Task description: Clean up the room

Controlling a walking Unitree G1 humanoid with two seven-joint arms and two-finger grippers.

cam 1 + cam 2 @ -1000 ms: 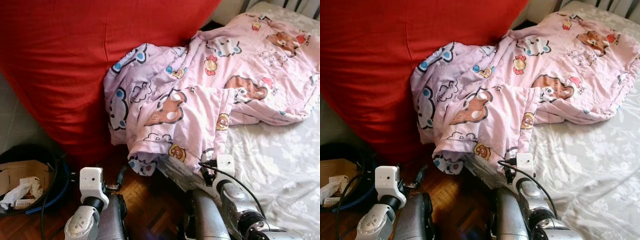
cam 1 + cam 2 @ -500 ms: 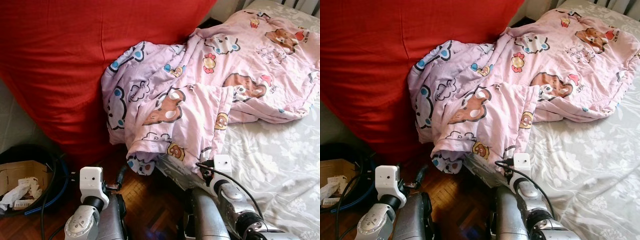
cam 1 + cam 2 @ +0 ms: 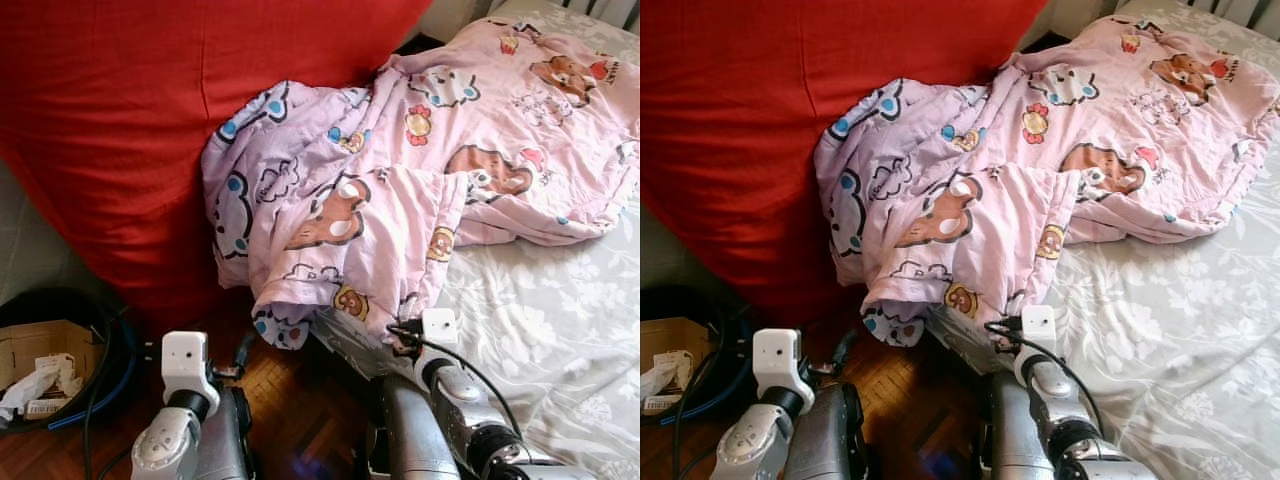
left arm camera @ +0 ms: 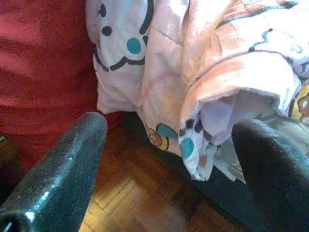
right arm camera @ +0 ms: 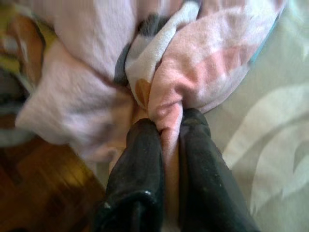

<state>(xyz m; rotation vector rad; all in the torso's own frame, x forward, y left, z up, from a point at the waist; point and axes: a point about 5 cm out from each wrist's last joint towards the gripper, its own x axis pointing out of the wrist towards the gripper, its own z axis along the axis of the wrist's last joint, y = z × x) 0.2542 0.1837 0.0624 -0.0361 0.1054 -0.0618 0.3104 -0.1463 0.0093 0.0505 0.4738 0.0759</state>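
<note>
Parquet floor (image 3: 300, 400) lies nearest, dark between the robot's two arms. Down at the left a black bin (image 3: 60, 300) holds a cardboard box (image 3: 35, 345) with crumpled paper, close against the foot of the big red cushion (image 3: 150, 120).

Left end effector (image 4: 164, 145) hangs released well above the floor, its two black fingers (image 4: 63, 164) spread wide with the drooping corner of the pink blanket (image 3: 400, 170) lying beyond them, untouched; it looks poised to take that hanging corner, though that is a guess.

Right end effector (image 5: 164, 145) is clenched on a fold of the blanket at the edge of the bed (image 3: 560, 340), the cloth bunched into a tight pink twist between the fingers (image 5: 137, 164). The pinch sits on the hem nearest the robot, probably because that edge spills off the mattress toward the floor and gives the easiest purchase for drawing the blanket back up or straightening it.

Further off, the cartoon-printed blanket is rumpled in a heap, one side slumped against the red cushion, the rest spread over the white patterned bedsheet (image 3: 590, 290) toward the head of the bed. Tidying seems only just under way.
</note>
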